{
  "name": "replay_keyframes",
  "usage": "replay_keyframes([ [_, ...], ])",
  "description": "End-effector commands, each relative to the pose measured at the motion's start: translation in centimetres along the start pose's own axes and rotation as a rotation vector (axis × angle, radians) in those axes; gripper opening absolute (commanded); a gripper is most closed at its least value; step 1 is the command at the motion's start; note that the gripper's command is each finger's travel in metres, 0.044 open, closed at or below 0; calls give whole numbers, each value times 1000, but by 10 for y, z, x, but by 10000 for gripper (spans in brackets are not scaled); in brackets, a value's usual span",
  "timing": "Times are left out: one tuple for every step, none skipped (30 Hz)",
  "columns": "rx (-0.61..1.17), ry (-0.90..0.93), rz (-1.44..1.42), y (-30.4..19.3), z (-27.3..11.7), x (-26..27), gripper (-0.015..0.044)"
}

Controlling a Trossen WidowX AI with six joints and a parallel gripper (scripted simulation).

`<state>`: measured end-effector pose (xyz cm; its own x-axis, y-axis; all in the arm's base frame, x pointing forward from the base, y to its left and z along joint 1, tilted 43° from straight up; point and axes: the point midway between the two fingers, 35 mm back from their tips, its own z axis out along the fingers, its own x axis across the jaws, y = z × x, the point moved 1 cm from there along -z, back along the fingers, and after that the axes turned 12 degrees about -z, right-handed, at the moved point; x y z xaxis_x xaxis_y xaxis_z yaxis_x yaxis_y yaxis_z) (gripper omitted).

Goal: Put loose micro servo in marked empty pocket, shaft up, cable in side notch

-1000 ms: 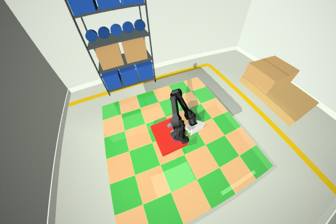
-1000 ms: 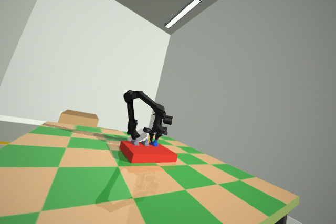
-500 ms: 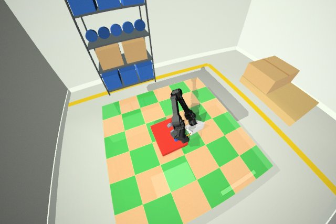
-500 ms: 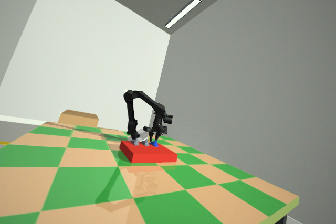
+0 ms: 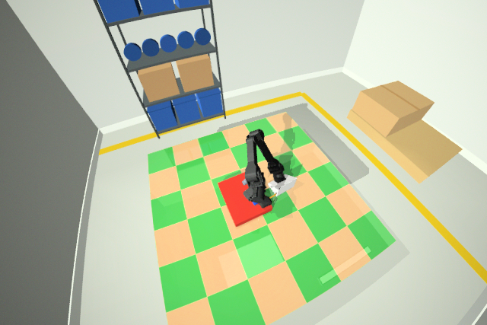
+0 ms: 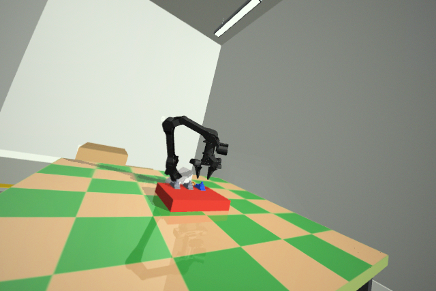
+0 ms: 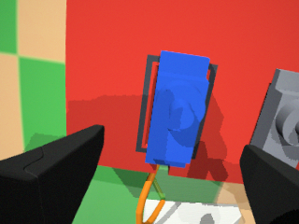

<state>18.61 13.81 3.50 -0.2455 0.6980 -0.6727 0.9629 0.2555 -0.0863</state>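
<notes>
So, going left to right in your wrist view, you've got the green-and-tan checkered table (image 5: 259, 254) (image 6: 116, 234) (image 7: 39, 93), then the red deck (image 5: 236, 211) (image 6: 197, 204) (image 7: 107, 79) sitting on it. Your tool (image 5: 256, 199) (image 6: 203, 178) (image 7: 174, 145) is wide with nothing in it, one black finger on each side of the blue servo (image 5: 256, 203) (image 6: 201, 186) (image 7: 179, 107), and the exterior view has its tips above the deck. Next is the dark pocket outline (image 7: 144, 103), with more of it showing along the servo's left side than its right. The servo is over that pocket, shaft up (can't tell you if both ears are truly flat, sorry). The orange cable (image 7: 146, 191) comes out around its lower end and runs off the deck's edge by a white piece (image 5: 284, 184) (image 6: 185, 176) (image 7: 192, 212); I can't tell whether it's in the notch. Farther right you've got a gray servo (image 6: 189, 185) (image 7: 287, 107) on the deck, partly behind your right-hand finger.
</notes>
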Motion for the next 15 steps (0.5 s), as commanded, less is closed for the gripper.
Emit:
replay_keyframes([
  [-9,4,4,30,-20,-4,424],
  [-9,4,4,38,-25,-6,440],
  [-9,3,5,46,-30,-8,440],
  [-9,3,5,53,-35,-10,440],
  [-9,2,6,61,-40,-13,440],
  [-8,3,7,68,-44,-15,440],
  [-8,2,7,76,-48,-18,440],
  [-8,1,7,81,-52,-21,440],
  [-8,0,8,84,-54,-22,440],
  [-8,0,8,86,-54,-23,440],
  [-8,0,8,86,-54,-23,440],
  [-8,0,8,86,-54,-23,440],
  [-8,0,8,86,-54,-23,440],
  [-12,2,6,85,-56,-22,440],
  [-21,7,3,84,-61,-22,440],
])
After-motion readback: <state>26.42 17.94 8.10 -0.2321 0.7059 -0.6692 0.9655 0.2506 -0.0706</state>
